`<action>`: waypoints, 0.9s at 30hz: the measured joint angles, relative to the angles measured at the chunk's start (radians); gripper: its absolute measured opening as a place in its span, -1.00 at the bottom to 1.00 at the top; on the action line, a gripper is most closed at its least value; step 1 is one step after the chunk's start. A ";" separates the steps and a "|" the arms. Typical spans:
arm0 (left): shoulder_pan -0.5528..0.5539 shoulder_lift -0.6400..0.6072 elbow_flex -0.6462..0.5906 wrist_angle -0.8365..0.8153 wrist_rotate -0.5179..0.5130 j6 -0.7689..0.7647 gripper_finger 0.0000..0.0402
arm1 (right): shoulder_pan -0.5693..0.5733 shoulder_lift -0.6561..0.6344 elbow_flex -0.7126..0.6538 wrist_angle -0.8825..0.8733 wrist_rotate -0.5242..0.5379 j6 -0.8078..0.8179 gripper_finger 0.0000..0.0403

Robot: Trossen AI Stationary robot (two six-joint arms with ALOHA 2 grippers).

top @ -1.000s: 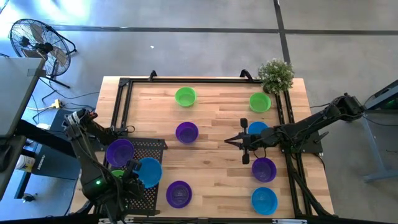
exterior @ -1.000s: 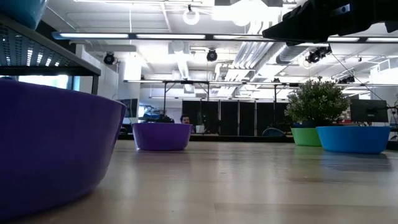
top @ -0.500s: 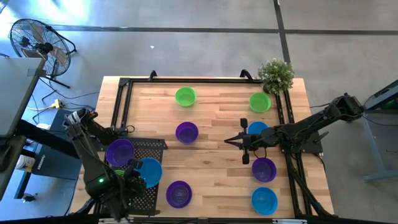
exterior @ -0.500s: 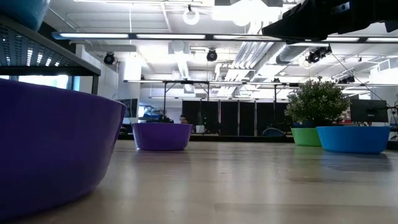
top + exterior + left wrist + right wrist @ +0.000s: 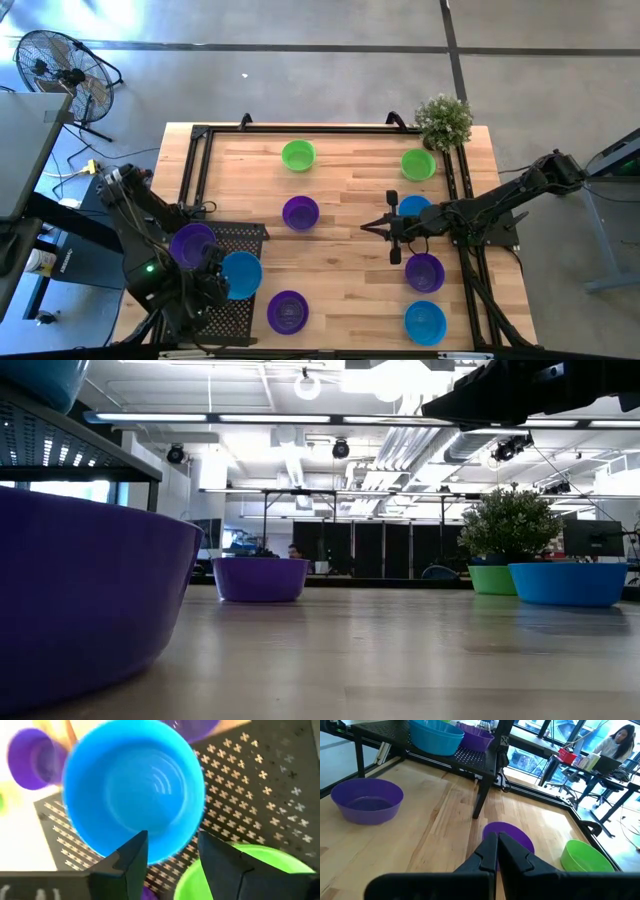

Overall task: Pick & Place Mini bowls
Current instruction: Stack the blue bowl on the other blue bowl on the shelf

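A blue mini bowl (image 5: 241, 275) sits upright on the black perforated rack (image 5: 245, 235) at the table's near left, beside a purple bowl (image 5: 192, 243) and a green bowl (image 5: 235, 870). My left gripper (image 5: 172, 835) hangs open just above the blue bowl's (image 5: 132, 795) rim and points down, with a finger to each side of the rim. My right gripper (image 5: 366, 226) hovers shut over the table's middle and points left. More bowls stand on the wood: green (image 5: 298, 155), green (image 5: 418, 164), purple (image 5: 300, 212), blue (image 5: 412, 207), purple (image 5: 424, 272), blue (image 5: 425, 321), purple (image 5: 288, 312).
A small potted plant (image 5: 443, 120) stands at the far right corner. A black frame rail (image 5: 300, 128) runs along the table's far and side edges. Purple bowls stand on the wood between the rack and my right gripper. A fan (image 5: 60, 70) stands on the floor beyond the left edge.
My left gripper has risen a little over the blue bowl. The blue bowl has shifted slightly to the right on the rack.
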 joint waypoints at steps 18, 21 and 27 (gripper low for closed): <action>0.195 -0.081 -0.250 0.253 0.006 0.263 -0.92 | 0.000 0.000 0.000 -0.001 0.000 0.003 -0.99; 0.230 -0.092 -0.296 0.269 0.050 0.273 -0.97 | 0.000 0.000 0.000 -0.001 0.000 0.002 -0.99; 0.233 -0.092 -0.309 0.272 0.113 0.253 -0.98 | 0.000 0.000 0.000 -0.001 0.000 0.002 -0.99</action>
